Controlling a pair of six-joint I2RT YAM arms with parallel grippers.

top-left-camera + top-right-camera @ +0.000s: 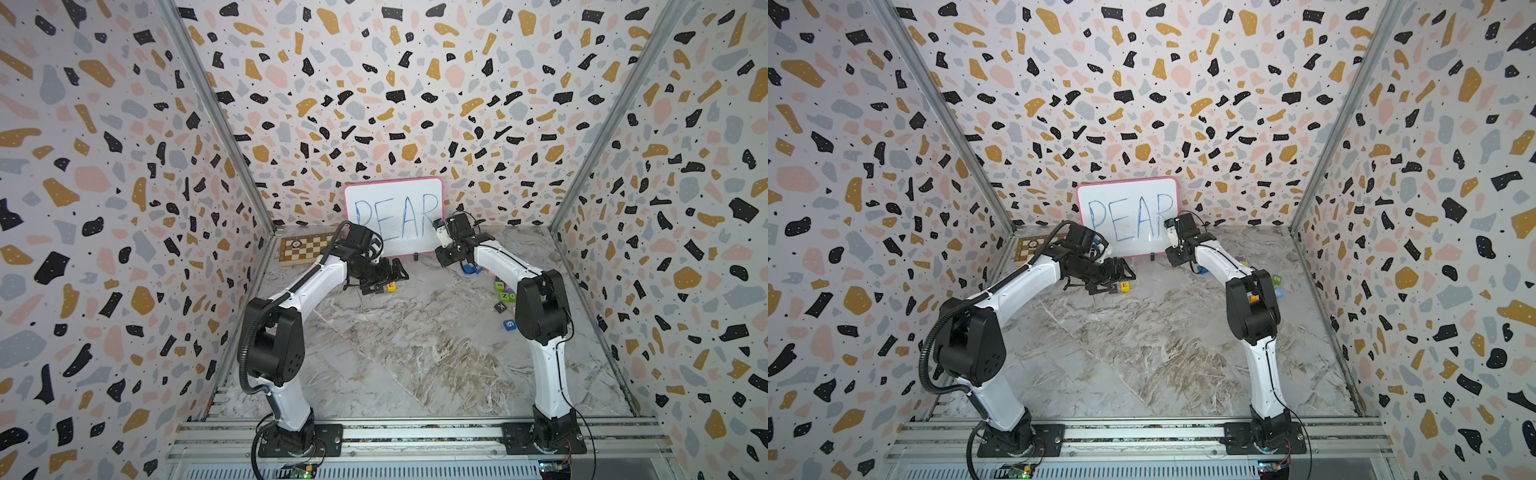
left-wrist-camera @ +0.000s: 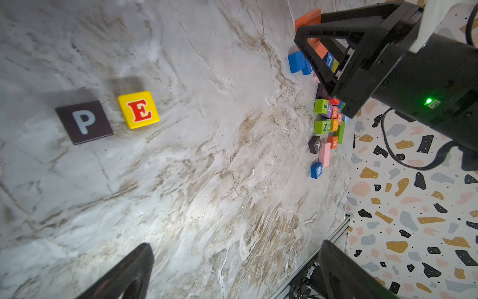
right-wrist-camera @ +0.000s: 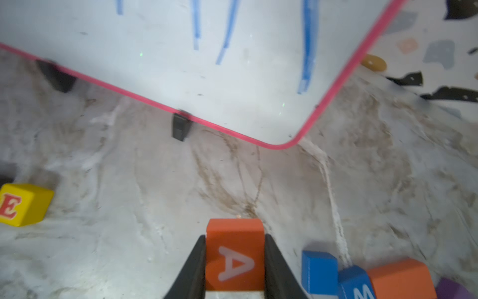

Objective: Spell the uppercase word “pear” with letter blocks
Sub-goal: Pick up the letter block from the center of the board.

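My right gripper (image 3: 235, 239) is shut on the orange A block (image 3: 234, 259), with a black finger pressed on each side. It is near the pink-framed whiteboard's corner. The left wrist view shows this gripper (image 2: 304, 38) at the block pile's far end. The black P block (image 2: 84, 121) and the yellow E block (image 2: 138, 110) lie side by side on the marble table, reading P then E. My left gripper (image 2: 236, 271) hovers open over bare table near them, holding nothing. In a top view the left gripper (image 1: 386, 279) sits beside the E block (image 1: 391, 286). An orange-red R block (image 2: 333, 141) lies in the pile.
A pile of coloured letter and number blocks (image 2: 327, 121) lies along the right side, also visible in a top view (image 1: 505, 293). The whiteboard (image 1: 394, 216) stands against the back wall. A chessboard (image 1: 305, 247) lies at back left. Patterned walls enclose the table.
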